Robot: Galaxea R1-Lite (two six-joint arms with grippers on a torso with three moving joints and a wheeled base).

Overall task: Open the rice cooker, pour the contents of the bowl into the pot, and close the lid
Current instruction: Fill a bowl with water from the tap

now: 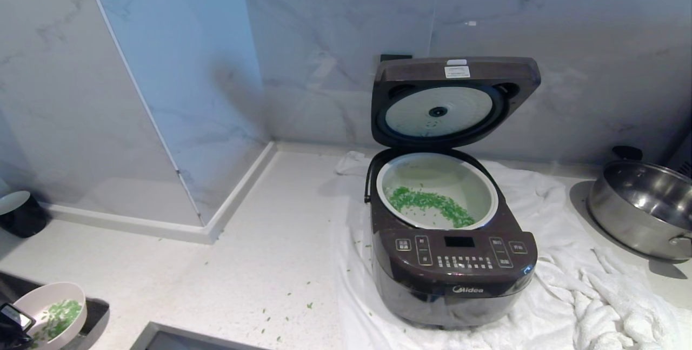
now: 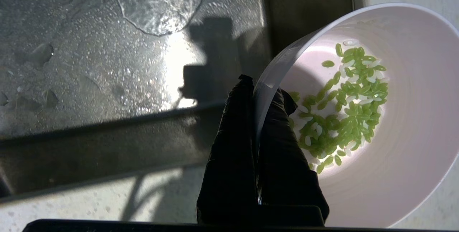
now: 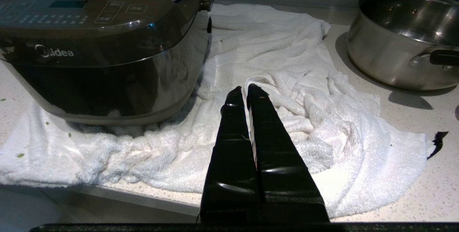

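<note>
1. We see the rice cooker [image 1: 453, 252] standing on a white towel [image 1: 567, 263] on the counter [image 1: 259, 263], its lid [image 1: 454, 101] raised upright.
2. We find green contents [image 1: 430, 204] lying inside the white pot [image 1: 489, 193].
3. Our left gripper [image 2: 259, 92] is clamped on the rim of the bowl [image 2: 412, 153], at the head view's lower left, over a wet sink [image 2: 107, 63]; some green bits remain inside.
4. Our right gripper [image 3: 247, 92] hangs above the towel, fingers pressed together and empty, near a steel pot [image 3: 401, 38].
</note>
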